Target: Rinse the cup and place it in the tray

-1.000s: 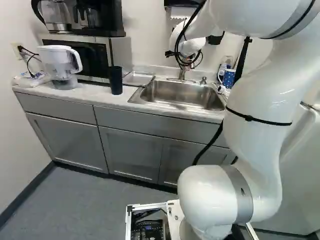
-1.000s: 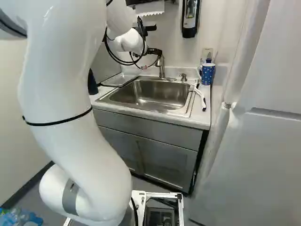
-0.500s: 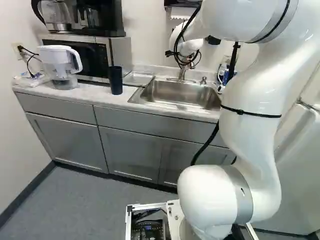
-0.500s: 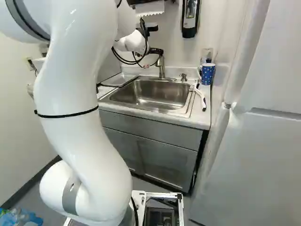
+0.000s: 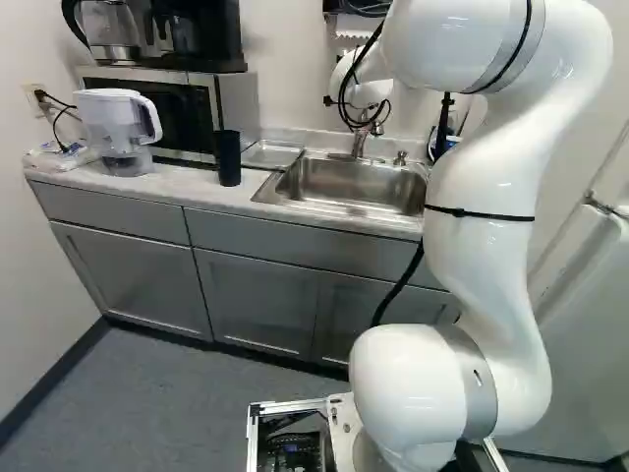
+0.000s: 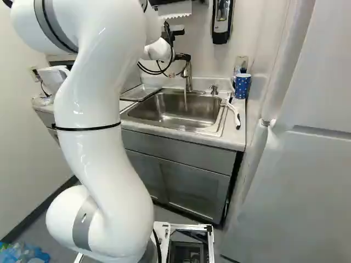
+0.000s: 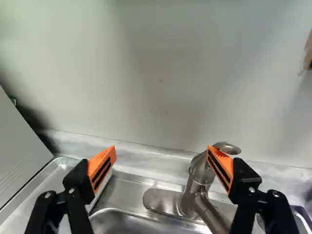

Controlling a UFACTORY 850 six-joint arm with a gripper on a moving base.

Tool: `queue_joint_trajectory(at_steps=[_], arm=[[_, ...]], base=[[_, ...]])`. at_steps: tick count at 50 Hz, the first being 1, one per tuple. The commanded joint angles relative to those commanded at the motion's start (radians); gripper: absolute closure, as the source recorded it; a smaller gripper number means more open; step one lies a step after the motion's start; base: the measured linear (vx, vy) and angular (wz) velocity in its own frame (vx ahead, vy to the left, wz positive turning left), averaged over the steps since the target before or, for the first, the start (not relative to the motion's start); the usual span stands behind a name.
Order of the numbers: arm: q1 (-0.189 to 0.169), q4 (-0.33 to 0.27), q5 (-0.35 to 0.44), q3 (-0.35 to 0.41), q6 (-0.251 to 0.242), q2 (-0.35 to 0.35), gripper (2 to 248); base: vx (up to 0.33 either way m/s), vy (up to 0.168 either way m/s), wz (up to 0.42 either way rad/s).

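Beside the faucet [image 6: 188,76] in the right base view is my gripper [image 6: 179,66]. The wrist view shows the gripper [image 7: 162,150] open, nothing held, with one orange pad [image 7: 222,168] at the faucet handle [image 7: 227,148]; whether they touch, I cannot tell. A thin stream of water [image 6: 185,101] falls into the sink [image 6: 175,112]. In the left base view a dark cup [image 5: 228,157] stands upright on the counter, in front of the microwave. Between it and the sink lies the shallow metal tray [image 5: 269,154]. A blue dotted mug [image 6: 242,86] stands right of the sink.
A water pitcher [image 5: 118,131] and a microwave [image 5: 177,108] occupy the counter's left part. By the sink's right edge lies a white brush [image 6: 233,110]. A soap dispenser [image 6: 221,22] hangs on the wall, and a white fridge [image 6: 296,153] stands close at the right.
Water now runs from the faucet. My upper arm has swung left in the left base view and right in the right one, while the gripper stays near the faucet, slightly shifted. The base is still.
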Motion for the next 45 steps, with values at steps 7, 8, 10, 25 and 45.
queue_joint_trajectory(at_steps=[7,8,10,25,45], arm=[[0.0,0.0,0.0,0.0,0.0,0.0,3],[0.0,0.0,0.0,0.0,0.0,0.0,3],[0.0,0.0,0.0,0.002,0.0,0.001,3],[-0.009,0.0,0.0,0.068,0.0,0.058,3],[-0.026,0.0,-0.001,0.182,0.0,0.158,3]], base=[[0.0,0.0,0.0],[0.0,0.0,0.0],[0.0,0.0,0.0],[0.0,0.0,0.0],[0.0,0.0,0.0]])
